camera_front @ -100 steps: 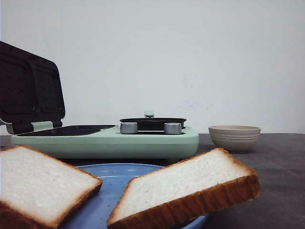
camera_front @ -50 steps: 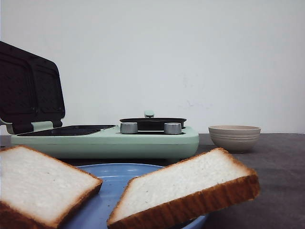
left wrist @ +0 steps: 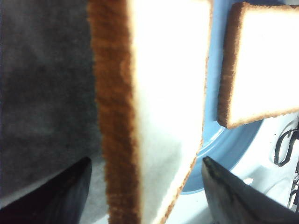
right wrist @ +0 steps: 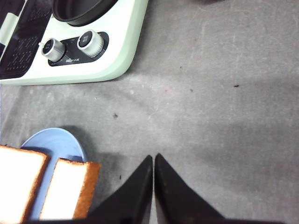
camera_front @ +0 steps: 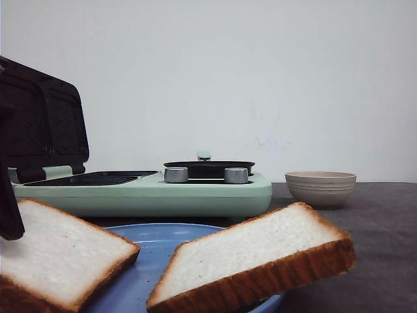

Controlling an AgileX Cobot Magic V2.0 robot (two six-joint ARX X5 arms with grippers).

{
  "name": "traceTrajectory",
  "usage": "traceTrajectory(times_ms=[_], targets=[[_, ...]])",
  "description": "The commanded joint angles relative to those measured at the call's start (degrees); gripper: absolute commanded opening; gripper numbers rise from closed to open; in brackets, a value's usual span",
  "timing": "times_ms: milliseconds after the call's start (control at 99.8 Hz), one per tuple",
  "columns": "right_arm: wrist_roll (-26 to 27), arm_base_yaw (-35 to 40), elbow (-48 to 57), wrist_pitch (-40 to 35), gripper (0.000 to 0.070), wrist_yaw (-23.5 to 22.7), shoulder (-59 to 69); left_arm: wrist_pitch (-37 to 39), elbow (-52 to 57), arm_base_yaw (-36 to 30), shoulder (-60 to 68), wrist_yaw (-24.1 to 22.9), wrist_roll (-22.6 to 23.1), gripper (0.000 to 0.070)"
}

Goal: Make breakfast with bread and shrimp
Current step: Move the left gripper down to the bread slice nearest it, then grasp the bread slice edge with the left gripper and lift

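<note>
Two slices of bread lie tilted on a blue plate (camera_front: 156, 238), the left slice (camera_front: 58, 251) and the right slice (camera_front: 254, 254). My left gripper (left wrist: 146, 159) is open, its two dark fingers standing either side of the left slice (left wrist: 159, 93) with gaps to the crust; the other slice (left wrist: 261, 65) lies beyond. One of its fingers (camera_front: 8, 202) shows at the left edge of the front view. My right gripper (right wrist: 153, 156) is shut on nothing, over the grey table beside the right slice (right wrist: 70, 189). The shrimp is out of view.
A mint-green sandwich maker (camera_front: 143, 192) stands behind the plate, its dark lid (camera_front: 42, 124) open, with two silver knobs (right wrist: 53, 49) and a black pan (camera_front: 208, 168). A beige bowl (camera_front: 320, 188) sits to its right on the grey table (right wrist: 210, 93).
A dark finger of my left gripper has come into the front view at the left edge, over the left slice. Bread, plate and right gripper have not moved.
</note>
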Motion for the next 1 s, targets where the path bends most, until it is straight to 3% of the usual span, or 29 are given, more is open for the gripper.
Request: traceTrajectory(times_ms=[0,210,571,992], targets=[[0.7,0.2,0.9,0.5,0.0006,-0.2,0.2,0.5,0.8,-0.3,0.8,0.3,-0.7,0.0398],[0.7,0.2,0.9,0.5,0.0006,-0.2,0.2,1.4,0.8,-0.3,0.8,0.3,-1.2,0.0371],[0.7,0.2,0.9,0.5,0.0005,-0.2,0.2,1.5,0.8,-0.3,0.8,0.3,-0.8,0.0002],[0.7,0.2,0.9,0.5,0.0005,-0.5,0.2,4.0,0.9,-0.3,0.7,0.5,-0.6,0.0004]])
